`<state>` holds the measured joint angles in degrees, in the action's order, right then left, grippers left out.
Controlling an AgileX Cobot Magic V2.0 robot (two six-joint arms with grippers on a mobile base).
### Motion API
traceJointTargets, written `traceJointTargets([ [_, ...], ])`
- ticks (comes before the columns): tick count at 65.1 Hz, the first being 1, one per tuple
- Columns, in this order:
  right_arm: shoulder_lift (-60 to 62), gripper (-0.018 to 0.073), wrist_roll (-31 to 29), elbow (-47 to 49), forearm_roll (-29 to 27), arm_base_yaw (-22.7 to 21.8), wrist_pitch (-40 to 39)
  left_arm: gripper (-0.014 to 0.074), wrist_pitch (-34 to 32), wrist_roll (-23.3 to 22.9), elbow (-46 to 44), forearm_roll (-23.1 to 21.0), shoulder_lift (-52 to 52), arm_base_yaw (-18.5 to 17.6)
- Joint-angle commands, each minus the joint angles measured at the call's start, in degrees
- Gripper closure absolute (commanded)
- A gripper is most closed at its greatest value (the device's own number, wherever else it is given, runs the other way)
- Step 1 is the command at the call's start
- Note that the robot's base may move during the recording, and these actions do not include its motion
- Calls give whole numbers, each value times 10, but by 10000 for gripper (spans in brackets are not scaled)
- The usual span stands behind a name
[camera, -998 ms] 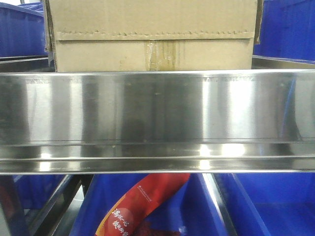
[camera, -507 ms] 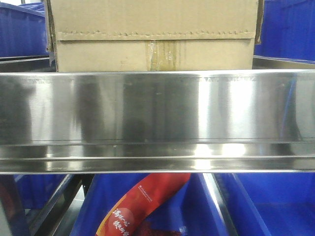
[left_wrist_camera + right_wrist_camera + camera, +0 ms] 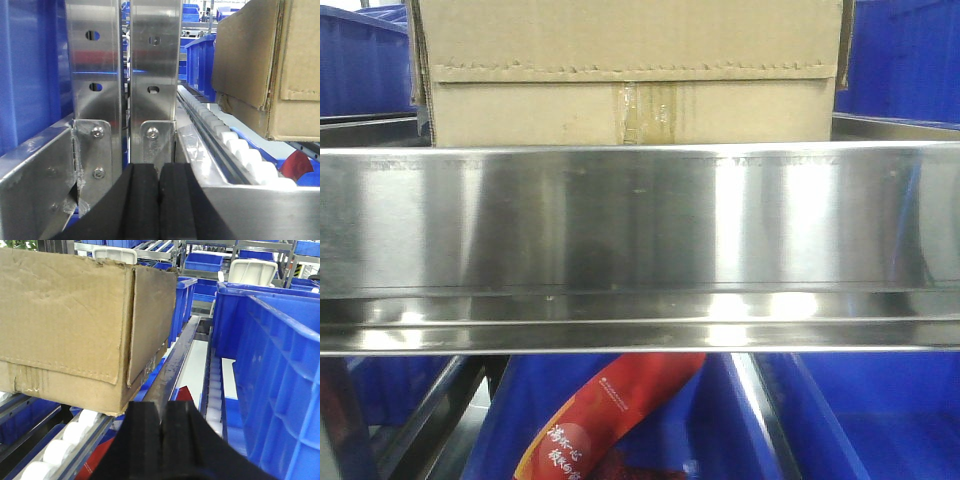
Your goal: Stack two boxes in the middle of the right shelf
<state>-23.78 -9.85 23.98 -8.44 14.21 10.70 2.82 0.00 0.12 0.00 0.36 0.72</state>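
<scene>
A brown cardboard box [image 3: 630,60] with a serrated flap edge and a centre tape strip stands on the right shelf middle, behind its shiny steel front rail [image 3: 640,220]. In the left wrist view the box [image 3: 260,65] rests on white roller tracks [image 3: 235,145], up and to the right of my left gripper [image 3: 159,172], which is shut on nothing. The right wrist view has the box [image 3: 75,325] up and to the left of my right gripper [image 3: 160,410], also shut and holding nothing. Both grippers are apart from the box. I see one box clearly.
Blue plastic bins [image 3: 280,380] crowd the right side and stand behind the box [image 3: 900,60]. A red printed package [image 3: 610,410] lies in a blue bin on the level below. Upright steel posts [image 3: 95,75] rise just ahead of the left gripper.
The box keeps its place. Only the reflections on the steel rail shift a little.
</scene>
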Motion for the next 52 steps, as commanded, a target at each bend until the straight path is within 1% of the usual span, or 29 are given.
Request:
traceJointTargets([
  [1, 3, 712, -3, -1, 5, -2, -18, 708, -8, 4, -1, -5, -4, 3],
  [48, 4, 712, -3, -1, 5, -2, -20, 708, -8, 4, -1, -5, -4, 3],
  [52, 4, 712, -3, -3, 5, -9, -15, 708, -8, 4, -1, -5, -4, 3],
])
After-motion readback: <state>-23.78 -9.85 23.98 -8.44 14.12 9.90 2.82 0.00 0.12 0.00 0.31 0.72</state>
